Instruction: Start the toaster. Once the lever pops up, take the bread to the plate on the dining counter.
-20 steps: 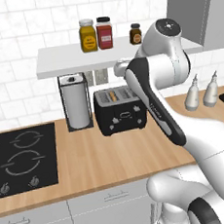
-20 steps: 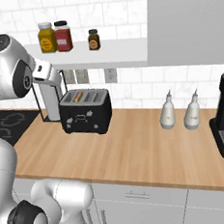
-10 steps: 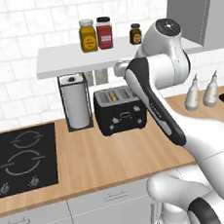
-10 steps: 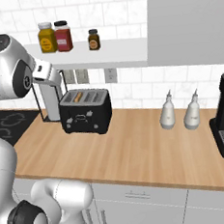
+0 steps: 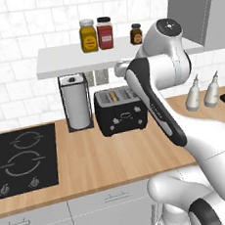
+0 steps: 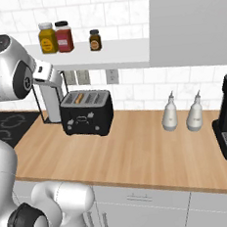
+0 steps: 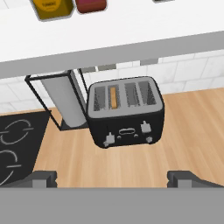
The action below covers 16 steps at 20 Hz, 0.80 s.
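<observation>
A black four-slot toaster is set on the wood worktop against the tiled wall, just right of a paper towel holder, under a white shelf. The gripper is held above and in front of it, jaws spread wide and empty, apparently so the front levers can be reached. A thin golden bread slice is seen standing in the second slot from the left
</observation>
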Tool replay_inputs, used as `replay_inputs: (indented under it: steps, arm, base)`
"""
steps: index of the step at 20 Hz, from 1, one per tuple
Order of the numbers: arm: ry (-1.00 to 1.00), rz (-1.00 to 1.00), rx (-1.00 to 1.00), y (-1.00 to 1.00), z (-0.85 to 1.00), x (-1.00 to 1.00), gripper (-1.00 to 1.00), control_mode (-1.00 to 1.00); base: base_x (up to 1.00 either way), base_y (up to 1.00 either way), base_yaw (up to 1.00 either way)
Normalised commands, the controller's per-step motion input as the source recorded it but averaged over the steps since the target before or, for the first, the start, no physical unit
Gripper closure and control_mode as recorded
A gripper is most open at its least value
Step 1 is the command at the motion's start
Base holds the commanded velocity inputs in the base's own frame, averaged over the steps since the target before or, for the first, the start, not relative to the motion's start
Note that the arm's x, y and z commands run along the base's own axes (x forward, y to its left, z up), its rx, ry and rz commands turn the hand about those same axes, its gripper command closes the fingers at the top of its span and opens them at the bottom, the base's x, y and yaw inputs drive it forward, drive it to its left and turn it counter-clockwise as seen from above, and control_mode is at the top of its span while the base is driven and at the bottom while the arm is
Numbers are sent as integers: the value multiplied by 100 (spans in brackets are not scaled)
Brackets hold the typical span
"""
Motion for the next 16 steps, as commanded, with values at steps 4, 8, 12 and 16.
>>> replay_inputs:
  steps: [4, 8, 12, 16]
  arm:
    - [0, 0, 0, 0, 0, 0, -100, -100]
    - [0, 0, 0, 0, 0, 0, -100, -100]
    - [0, 0, 0, 0, 0, 0, -100, -100]
    - [0, 0, 0, 0, 0, 0, -100, -100]
  base:
    - [0, 0, 0]
    - [0, 0, 0]
    - [0, 0, 0]
    - [0, 0, 0]
